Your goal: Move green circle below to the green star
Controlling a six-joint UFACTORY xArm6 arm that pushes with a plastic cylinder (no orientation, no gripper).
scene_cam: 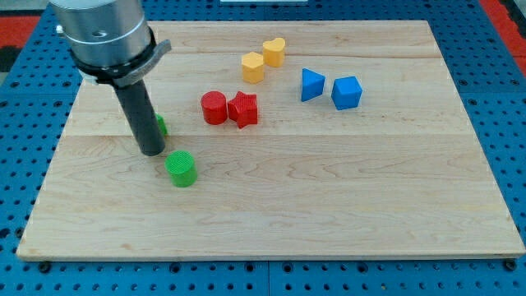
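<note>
The green circle (181, 168), a short green cylinder, sits on the wooden board (329, 205) at the view's left of centre. My tip (151, 151) rests on the board just to the upper left of it, close but with a small gap. The green star (161, 125) is mostly hidden behind the dark rod; only a green sliver shows at the rod's right side, above the green circle.
A red cylinder (214, 108) and a red star (243, 109) touch side by side near the middle. A yellow hexagon (253, 67) and a yellow heart (274, 52) lie above them. A blue triangle (311, 85) and a blue cube (346, 92) lie to the right.
</note>
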